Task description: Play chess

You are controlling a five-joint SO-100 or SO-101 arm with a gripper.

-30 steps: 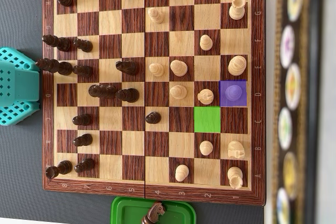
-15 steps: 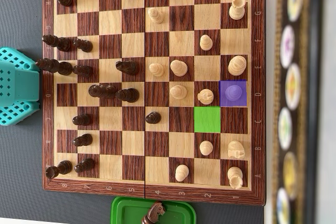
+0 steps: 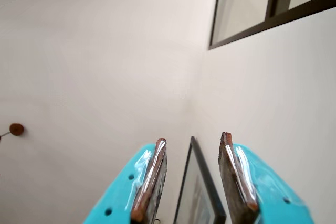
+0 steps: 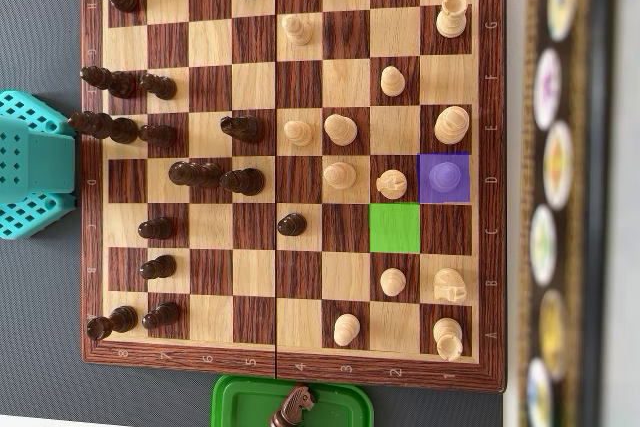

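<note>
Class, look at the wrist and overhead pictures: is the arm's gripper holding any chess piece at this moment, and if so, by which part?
Nothing is held. In the wrist view the gripper is open, with only wall and a picture frame between its fingers.

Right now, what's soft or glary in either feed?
Overhead view: chessboard is sharp, but the patterned strip along the right edge is blurred. Wrist view: gripper pads show glare streaks, and the picture frame between them is soft; it faces only walls and a window.
</note>
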